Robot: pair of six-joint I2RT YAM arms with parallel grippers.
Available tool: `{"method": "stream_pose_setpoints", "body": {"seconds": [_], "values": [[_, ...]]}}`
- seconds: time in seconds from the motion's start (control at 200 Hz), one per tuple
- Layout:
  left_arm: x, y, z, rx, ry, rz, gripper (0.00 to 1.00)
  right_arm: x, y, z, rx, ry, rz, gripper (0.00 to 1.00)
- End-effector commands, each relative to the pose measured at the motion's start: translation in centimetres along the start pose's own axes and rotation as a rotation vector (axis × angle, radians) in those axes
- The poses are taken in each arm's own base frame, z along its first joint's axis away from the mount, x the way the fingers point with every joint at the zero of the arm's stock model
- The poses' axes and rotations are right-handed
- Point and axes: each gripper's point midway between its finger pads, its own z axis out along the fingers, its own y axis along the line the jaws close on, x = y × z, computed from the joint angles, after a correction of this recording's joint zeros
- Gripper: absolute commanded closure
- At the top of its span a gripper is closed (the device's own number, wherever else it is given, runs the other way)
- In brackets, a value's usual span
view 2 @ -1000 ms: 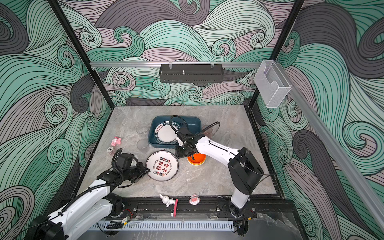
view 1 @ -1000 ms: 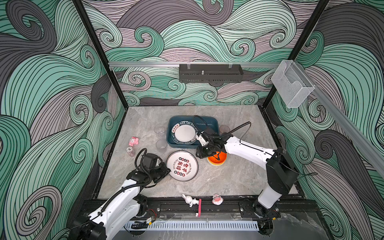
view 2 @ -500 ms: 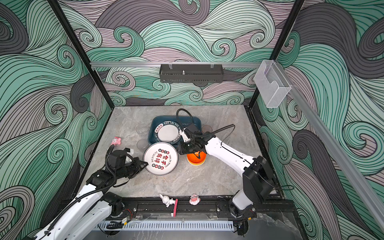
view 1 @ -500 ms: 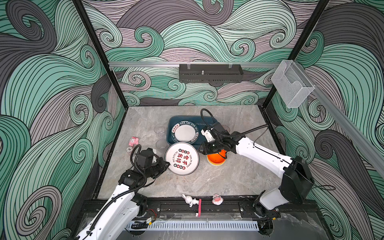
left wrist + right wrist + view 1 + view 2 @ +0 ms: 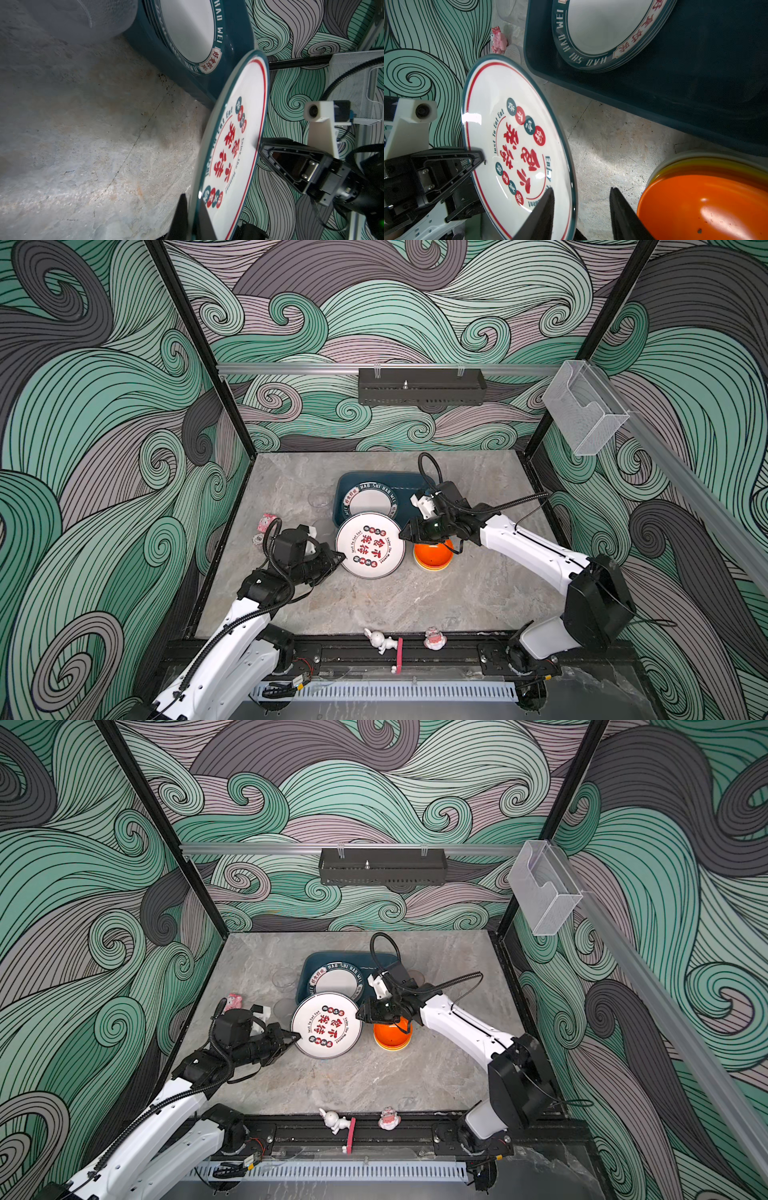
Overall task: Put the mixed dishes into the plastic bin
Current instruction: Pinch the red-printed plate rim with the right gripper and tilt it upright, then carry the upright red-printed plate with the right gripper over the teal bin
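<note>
Mid-transfer of the red-lettered plate [image 5: 370, 545] toward the plastic bin [image 5: 415, 488]. Pinched tight at one rim by the left end effector [image 5: 340, 558] and held tilted, reaching forward from its tips to just short of the bin wall. Straddled at the opposite rim by the right end effector [image 5: 404, 534], jaws apart, not yet pinching, with the orange bowls [image 5: 433, 559] just beside it. Next, most likely: steady with the right, lift over the wall, then lay flat on the green-rimmed plate [image 5: 370, 502] inside.
</note>
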Motion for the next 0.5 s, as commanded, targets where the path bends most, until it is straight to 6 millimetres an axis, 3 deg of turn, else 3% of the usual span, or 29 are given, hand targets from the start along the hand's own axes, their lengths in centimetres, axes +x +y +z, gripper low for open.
{"method": "stream_pose_setpoints", "body": {"seconds": [0.0,0.165,0.495], "values": [[-0.68,-4.30,-0.96,0.131,0.004,0.035,1.00,-0.35,1.01,-0.32,-0.052,-0.010,0.006,0.57],[-0.78,-4.99,-0.89,0.154,0.012,0.030,1.00,-0.70,1.30,-0.53,-0.066,-0.019,0.007,0.64],[-0.96,-4.81,-0.68,0.143,0.007,0.026,1.00,-1.21,1.32,-1.01,-0.071,-0.034,0.008,0.93]]}}
